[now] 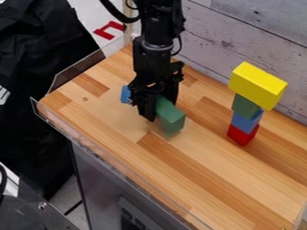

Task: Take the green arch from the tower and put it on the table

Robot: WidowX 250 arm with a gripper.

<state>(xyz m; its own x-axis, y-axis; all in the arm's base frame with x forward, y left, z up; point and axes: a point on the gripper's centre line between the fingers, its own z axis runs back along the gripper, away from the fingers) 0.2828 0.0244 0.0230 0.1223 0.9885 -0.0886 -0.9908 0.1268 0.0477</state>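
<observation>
Wooden tabletop [240, 179] separates your gripper [156, 107] — clamped on the green arch [171, 117] — from the tower [245, 121] and clear rim [53, 119]; blue block [125, 95] adjacent.

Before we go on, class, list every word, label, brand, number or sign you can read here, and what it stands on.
No text reads clearly enough to quote.
Red marking on the white surface behind the tabletop: no word can be made out.
White marking on the black cloth: cut off, unreadable.
Dark panel below the tabletop: too small to read.
Blocks: none visible.
</observation>
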